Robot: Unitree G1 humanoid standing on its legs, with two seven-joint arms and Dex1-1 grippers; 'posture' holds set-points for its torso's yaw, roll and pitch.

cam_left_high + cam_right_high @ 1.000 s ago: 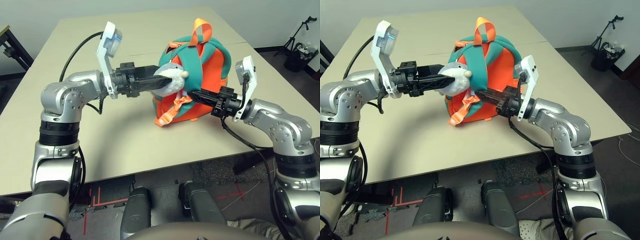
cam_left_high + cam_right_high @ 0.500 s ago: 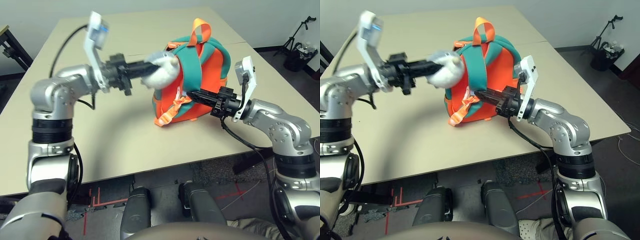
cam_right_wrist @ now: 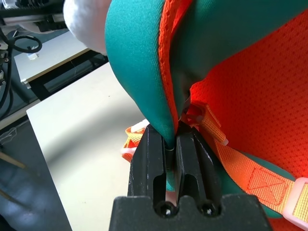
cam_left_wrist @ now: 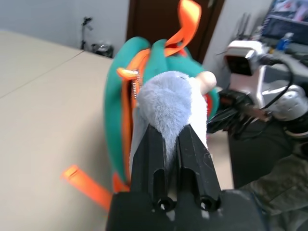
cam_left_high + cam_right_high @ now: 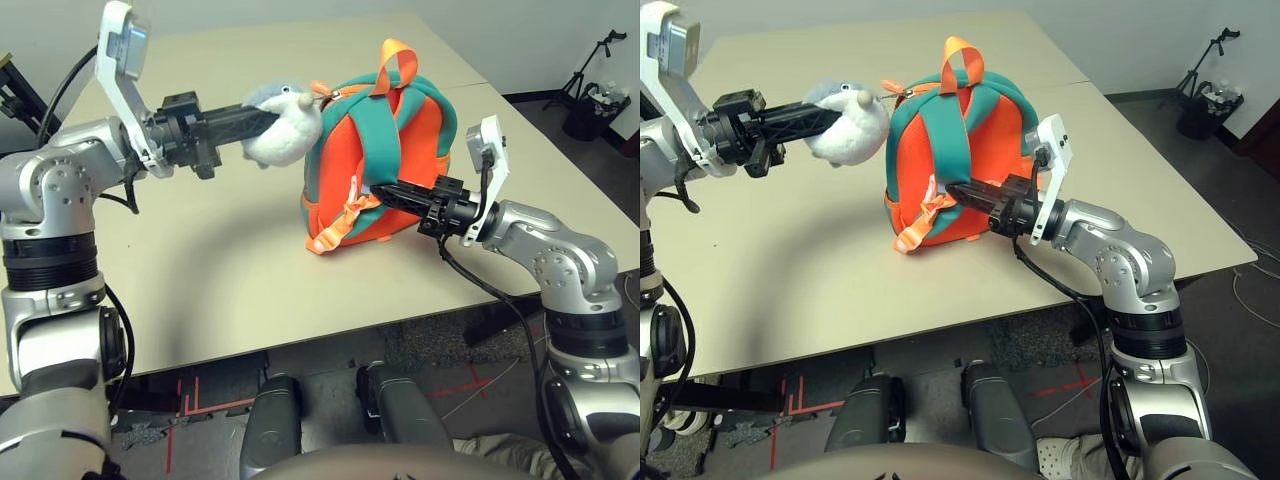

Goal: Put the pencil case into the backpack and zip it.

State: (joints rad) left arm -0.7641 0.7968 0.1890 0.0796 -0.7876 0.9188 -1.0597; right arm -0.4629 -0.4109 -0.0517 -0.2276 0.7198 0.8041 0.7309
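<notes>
The teal and orange backpack (image 5: 395, 150) stands upright on the table, its strap side toward me. My left gripper (image 5: 268, 119) is shut on the grey-white plush figure (image 5: 287, 130), held up to the left of the backpack's top and joined to it by a short cord. In the left wrist view the plush figure (image 4: 169, 103) bulges between the fingers (image 4: 149, 154). My right gripper (image 5: 378, 189) is shut on a teal strap (image 3: 139, 62) low on the backpack's near face. The pencil case is out of view.
The beige table (image 5: 230, 270) has bare room to the left of and in front of the backpack. Its right edge runs close behind my right arm. A dark tripod and gear (image 5: 597, 95) stand on the floor at the far right.
My left arm has drawn the plush figure up and to the left, off the backpack's face. The right gripper has kept its hold on the strap.
</notes>
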